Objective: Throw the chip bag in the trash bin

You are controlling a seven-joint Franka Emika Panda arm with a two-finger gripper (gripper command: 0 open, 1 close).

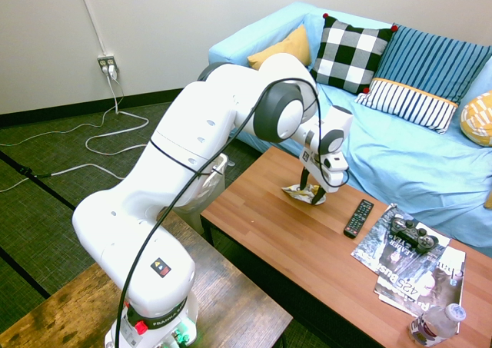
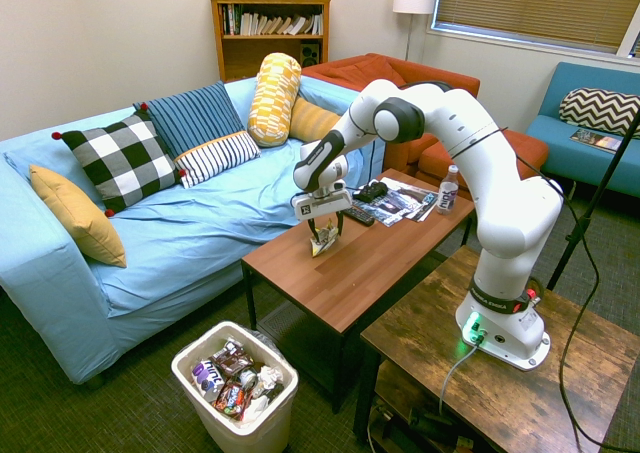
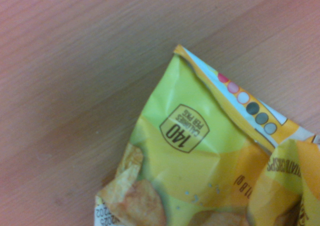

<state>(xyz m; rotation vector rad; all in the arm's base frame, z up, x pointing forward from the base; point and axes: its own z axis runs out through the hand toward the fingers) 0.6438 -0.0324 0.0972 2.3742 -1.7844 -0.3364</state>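
Two open fingers (image 2: 325, 235) astride chip bag (image 2: 323, 242)

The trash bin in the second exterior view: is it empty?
No. The trash bin on the floor beside the sofa already holds a pile of crumpled wrappers inside its liner.

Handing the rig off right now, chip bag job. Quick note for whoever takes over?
Gripper: open, pointing steeply down, fingers either side of the chip bag; no grip closed yet.
Chip bag: crumpled, yellow print, lying on the wooden coffee table near the sofa-side edge, directly under the gripper. Wrist view shows it close up.
Trash bin: on the floor off the table's end, already holding wrappers.
Done: approach and descent to the bag.
Left: close on the bag, lift, carry past the table's end, release over the bin.
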